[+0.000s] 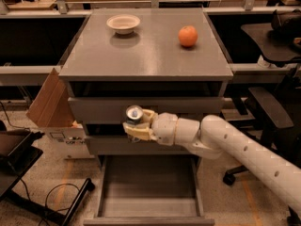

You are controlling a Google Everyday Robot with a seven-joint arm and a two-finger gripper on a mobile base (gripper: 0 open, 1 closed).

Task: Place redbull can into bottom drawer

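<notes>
My gripper (136,125) is shut on the redbull can (134,114), of which mostly the silver top shows. It holds the can upright in front of the cabinet's middle drawer front, above the back of the bottom drawer (149,187). The bottom drawer is pulled out wide and its grey tray is bare inside. My white arm comes in from the lower right.
On the cabinet top (146,51) stand a white bowl (123,23) at the back left and an orange (188,36) at the back right. A cardboard box (49,105) leans at the cabinet's left. Office chairs (273,112) stand to the right. A black stand (28,173) is at the lower left.
</notes>
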